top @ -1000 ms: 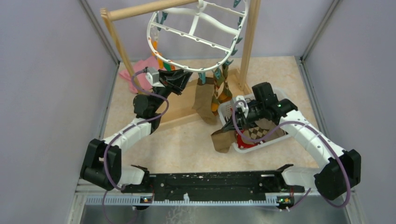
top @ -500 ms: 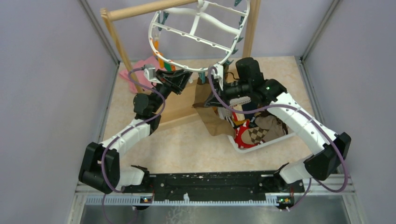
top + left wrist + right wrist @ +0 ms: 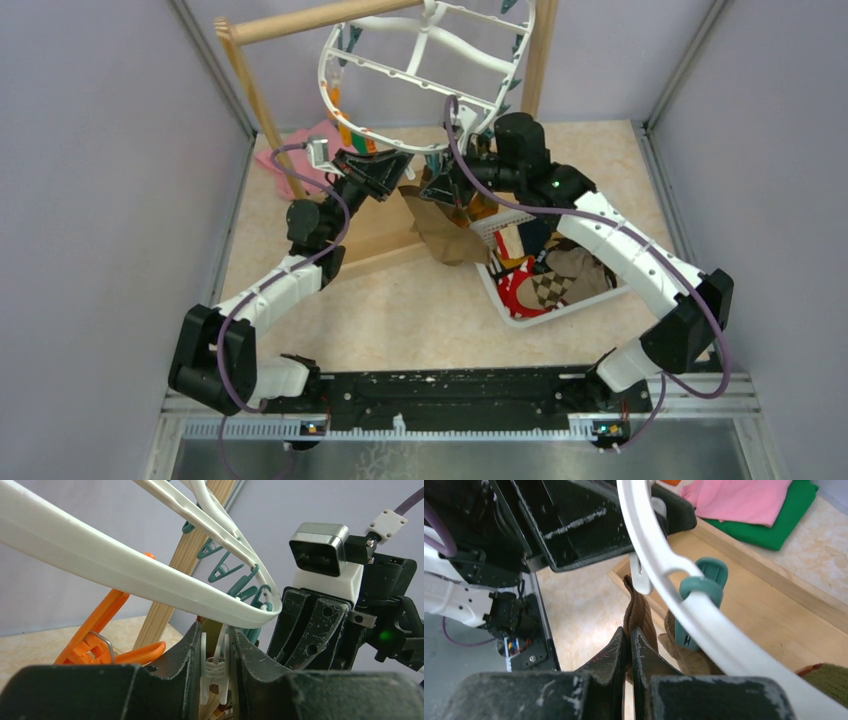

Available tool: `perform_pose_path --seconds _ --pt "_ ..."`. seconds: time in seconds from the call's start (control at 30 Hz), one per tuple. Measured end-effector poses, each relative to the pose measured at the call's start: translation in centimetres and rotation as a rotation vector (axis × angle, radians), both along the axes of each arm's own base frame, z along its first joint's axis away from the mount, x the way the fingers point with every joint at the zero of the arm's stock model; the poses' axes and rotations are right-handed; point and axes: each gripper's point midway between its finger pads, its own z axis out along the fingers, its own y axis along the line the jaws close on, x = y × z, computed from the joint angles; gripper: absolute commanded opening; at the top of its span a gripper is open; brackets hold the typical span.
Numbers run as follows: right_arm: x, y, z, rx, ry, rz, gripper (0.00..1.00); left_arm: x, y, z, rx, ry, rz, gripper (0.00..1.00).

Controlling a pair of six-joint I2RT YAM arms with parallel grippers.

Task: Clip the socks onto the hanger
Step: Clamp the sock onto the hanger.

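Right wrist view: hand (image 3: 629, 632) pinches brown ribbed sock (image 3: 639, 611) under white hanger (image 3: 646, 530).

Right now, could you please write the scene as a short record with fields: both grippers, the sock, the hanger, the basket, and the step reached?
left gripper: shut on a white clip under the hanger rim
right gripper: shut on the tan sock, its top edge just under that clip
hanger: white ring, hung on the wooden rack
basket: white, on the table at the right, other socks inside
cloths: pink cloth on green cloth, beyond the rack base
step: tan sock not yet clipped
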Motion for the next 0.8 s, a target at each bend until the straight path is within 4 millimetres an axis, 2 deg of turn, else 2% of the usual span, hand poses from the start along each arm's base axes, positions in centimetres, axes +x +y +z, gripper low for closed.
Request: perform_pose_path --seconds 0.17,0.57,0.8 --pt "0.4 0.5 1.0 0.045 0.02 -0.041 0.0 0.0 0.0 0.0 -0.015 0.015 -0.005 0.06" --pt "1.8 0.4 1.6 0.101 0.101 -0.179 0.0 0.1 0.1 0.1 -0.046 0.047 -0.016 0.06" --pt "2.0 0.5 1.9 0.132 0.151 -0.215 0.0 -0.3 0.2 0.5 -0.067 0.051 -0.029 0.06"
